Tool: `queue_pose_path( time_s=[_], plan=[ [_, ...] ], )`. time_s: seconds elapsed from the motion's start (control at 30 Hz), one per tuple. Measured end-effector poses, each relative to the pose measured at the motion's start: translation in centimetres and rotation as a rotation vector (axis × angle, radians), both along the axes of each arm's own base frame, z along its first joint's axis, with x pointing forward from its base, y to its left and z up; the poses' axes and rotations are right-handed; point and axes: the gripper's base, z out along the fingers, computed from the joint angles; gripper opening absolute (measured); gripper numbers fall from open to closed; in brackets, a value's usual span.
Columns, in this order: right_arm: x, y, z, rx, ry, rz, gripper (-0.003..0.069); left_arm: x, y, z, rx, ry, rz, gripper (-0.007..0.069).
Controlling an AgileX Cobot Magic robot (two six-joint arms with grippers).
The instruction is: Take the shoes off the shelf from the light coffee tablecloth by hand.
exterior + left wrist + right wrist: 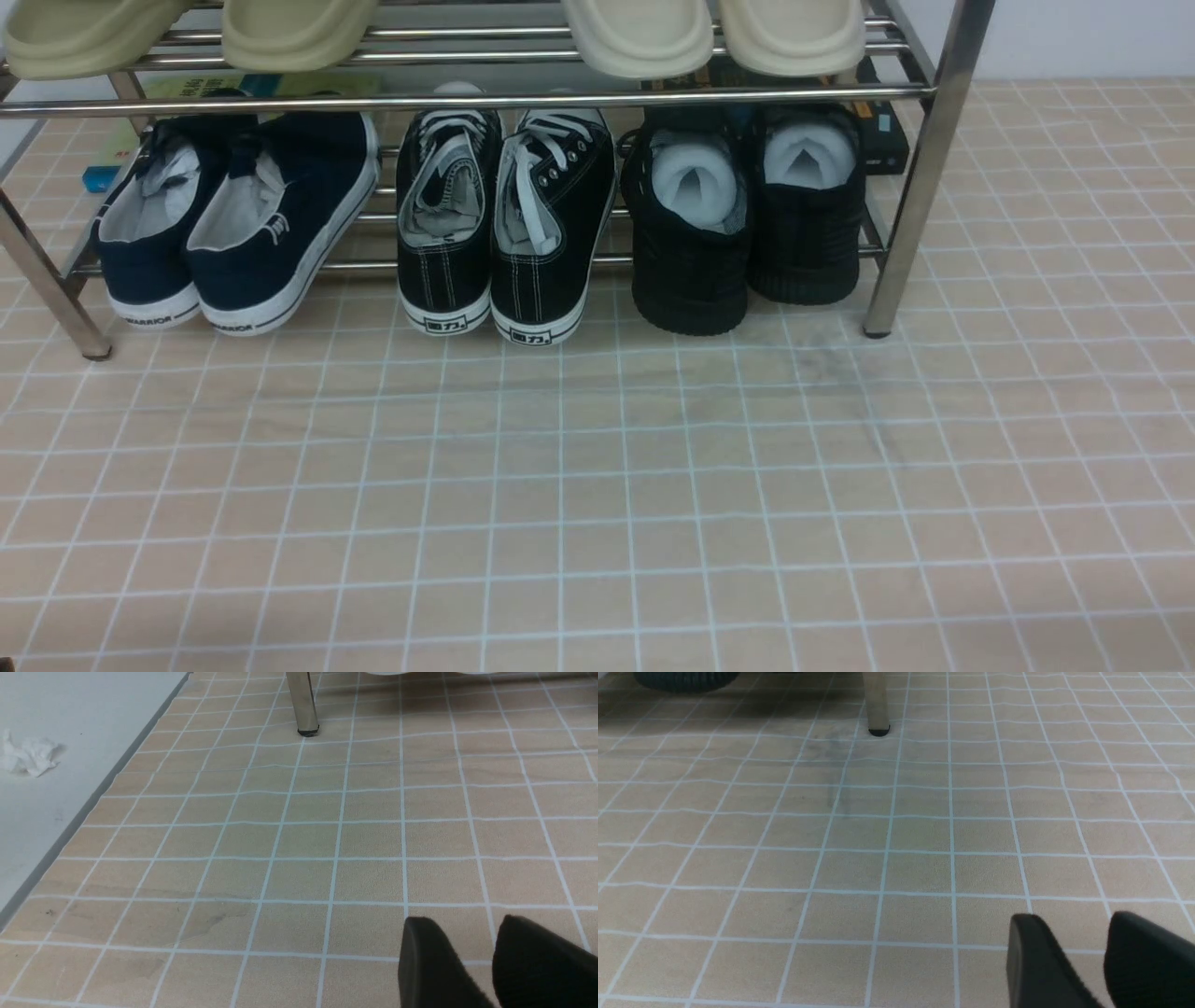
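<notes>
On the lower tier of the shiny chrome tube shelf (920, 187), the all-black knit shoes (695, 271) are seen untaken; both arms' jaws are held slightly parted, empty.

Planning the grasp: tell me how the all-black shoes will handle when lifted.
The shoes look soft-sided, but the white paper stuffing probably keeps them from collapsing. Likely light for their size. Their ribbed soles should grip rather than slide on the shelf.
</notes>
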Motion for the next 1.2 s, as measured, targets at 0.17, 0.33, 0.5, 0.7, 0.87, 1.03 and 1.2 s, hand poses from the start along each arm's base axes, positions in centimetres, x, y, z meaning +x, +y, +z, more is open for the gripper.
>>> queue_pose_path(
  time_s=[0.17, 0.33, 0.5, 0.7, 0.87, 1.03, 1.2],
  plan=[
    [0.0, 0.0, 0.0, 0.0, 0.0, 0.0, 0.0242, 0.0, 0.0, 0.0, 0.0, 0.0, 0.0, 0.0241],
    [0.0, 0.0, 0.0, 0.0, 0.0, 0.0, 0.0242, 0.0, 0.0, 0.0, 0.0, 0.0, 0.0, 0.0241],
    [0.0, 0.0, 0.0, 0.0, 0.0, 0.0, 0.0242, 0.0, 0.0, 0.0, 0.0, 0.0, 0.0, 0.0241],
    [0.0, 0.0, 0.0, 0.0, 0.0, 0.0, 0.0242, 0.0, 0.0, 0.0, 0.0, 0.0, 0.0, 0.0241],
    [0.0, 0.0, 0.0, 0.01, 0.001, -0.001, 0.0242, 0.0, 0.0, 0.0, 0.0, 0.0, 0.0, 0.0241],
    [-0.1, 0.8, 0.1, 0.386, 0.04, -0.024, 0.0242, 0.0, 0.0, 0.0, 0.001, 0.0, 0.0, 0.0241],
    [-0.2, 1.7, 0.3, 0.74, 0.09, -0.029, 0.0242, 0.0, 0.0, 0.0, 0.001, 0.0, 0.0, 0.024]
  ],
)
